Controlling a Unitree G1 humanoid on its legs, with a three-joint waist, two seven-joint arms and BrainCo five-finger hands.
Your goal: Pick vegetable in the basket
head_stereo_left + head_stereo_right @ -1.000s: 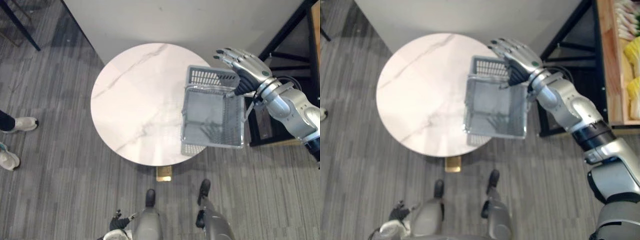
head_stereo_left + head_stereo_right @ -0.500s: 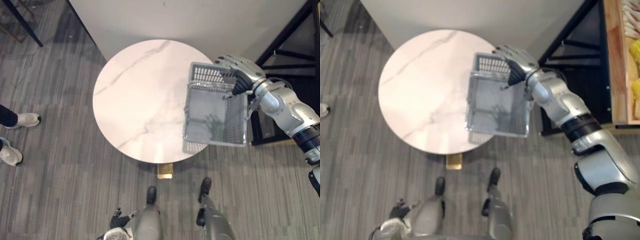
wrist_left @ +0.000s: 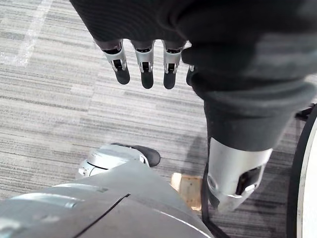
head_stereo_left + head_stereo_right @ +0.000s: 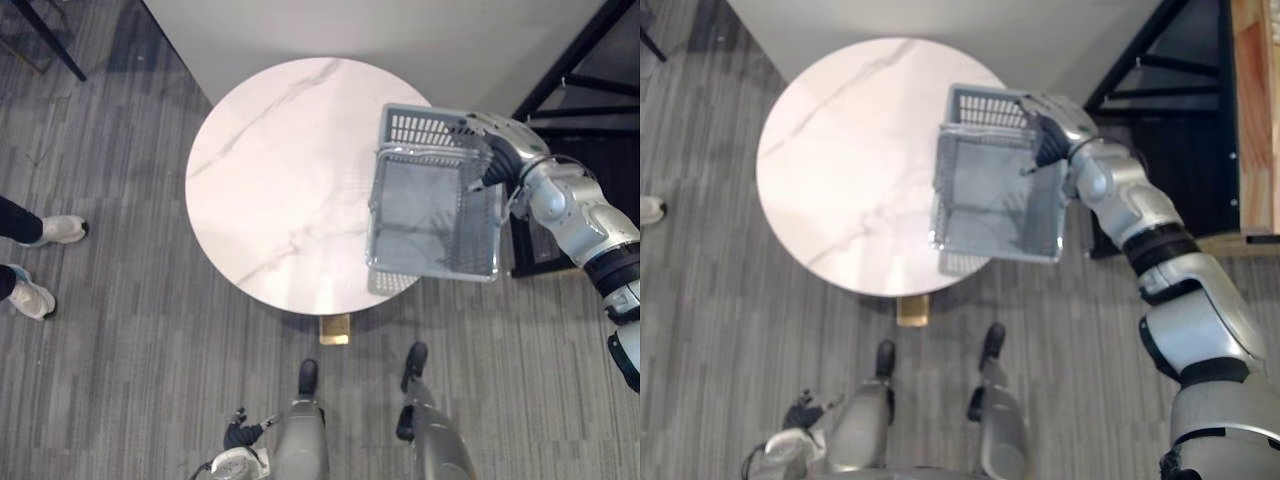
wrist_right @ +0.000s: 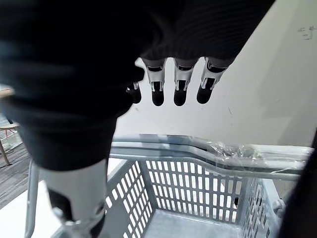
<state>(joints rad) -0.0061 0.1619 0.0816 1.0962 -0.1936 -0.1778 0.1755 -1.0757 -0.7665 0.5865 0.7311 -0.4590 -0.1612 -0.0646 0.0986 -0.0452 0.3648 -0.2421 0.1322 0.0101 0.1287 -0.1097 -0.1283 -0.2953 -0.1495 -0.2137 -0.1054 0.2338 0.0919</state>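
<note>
Fingers of my left hand point(image 3: 142, 63) hang loose and straight down by my side, nothing in them, over the grey striped carpet point(image 4: 130, 340). Out past my feet stands the round white marble table point(image 4: 270, 190). Off to my left on the carpet are a person's two pale shoes point(image 4: 58, 230).

On the table's right side sits the grey basket point(image 4: 425, 128), upright, its slotted walls open to the top, and its near right corner juts out beyond the table's edge. My right hand point(image 4: 492, 142) is at the basket's far right corner, above the rim. From the wrist I see those fingers point(image 5: 179, 85) reaching out relaxed, curled round nothing, with a gap between their dark tips and the plastic-wrapped handle point(image 5: 218, 149) raised across the basket beneath them. The thumb point(image 5: 79, 198) points down beside the basket's side wall; I cannot tell whether it touches.

Behind the table rises a pale wall point(image 4: 400, 40), and to my right, beyond the basket, stands a black frame point(image 4: 568, 60) with a wooden shelf point(image 4: 1252, 120) next to it
</note>
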